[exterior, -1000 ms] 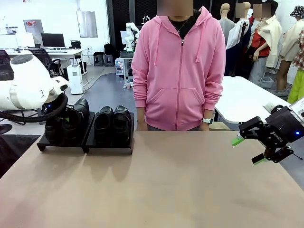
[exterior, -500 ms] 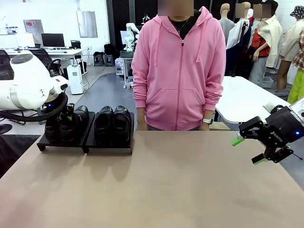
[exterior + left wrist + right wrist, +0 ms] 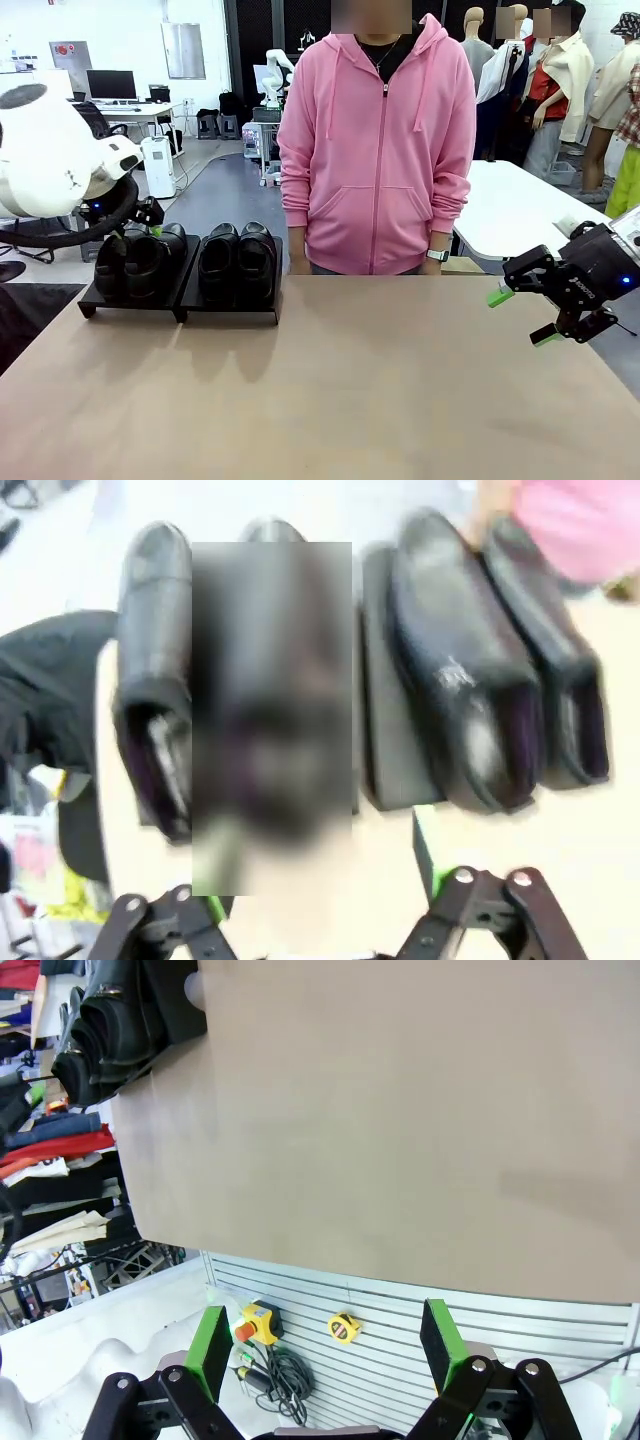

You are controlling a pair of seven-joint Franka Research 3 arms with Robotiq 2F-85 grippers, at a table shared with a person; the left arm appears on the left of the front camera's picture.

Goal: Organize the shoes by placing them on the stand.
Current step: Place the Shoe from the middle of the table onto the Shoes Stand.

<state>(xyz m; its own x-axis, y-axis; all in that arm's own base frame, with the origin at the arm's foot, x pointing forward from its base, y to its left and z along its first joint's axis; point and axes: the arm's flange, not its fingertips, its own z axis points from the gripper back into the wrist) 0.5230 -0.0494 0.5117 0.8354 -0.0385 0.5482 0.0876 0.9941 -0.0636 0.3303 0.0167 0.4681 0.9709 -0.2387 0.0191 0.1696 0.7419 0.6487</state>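
Shoes, four glossy black leather loafers (image 3: 190, 262), sit on low matte black stand (image 3: 180, 308) at bench's far left corner. Left gripper (image 3: 325, 900) above them, spread empty; should lift straight, avoiding heels. Right gripper (image 3: 520, 312) spread empty off bench's right edge.

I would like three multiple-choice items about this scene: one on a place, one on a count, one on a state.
1. Where is the stand?
A. table's far left
B. table's centre
C. near right corner

2. How many shoes are on it?
A. two
B. four
C. six

3. The right tool is:
A. open, empty
B. shut on a shoe
C. resting on the stand

Answers: 1 A, it sits at the far left edge; 2 B, two pairs stand side by side; 3 A, its green pads are apart over bare table.
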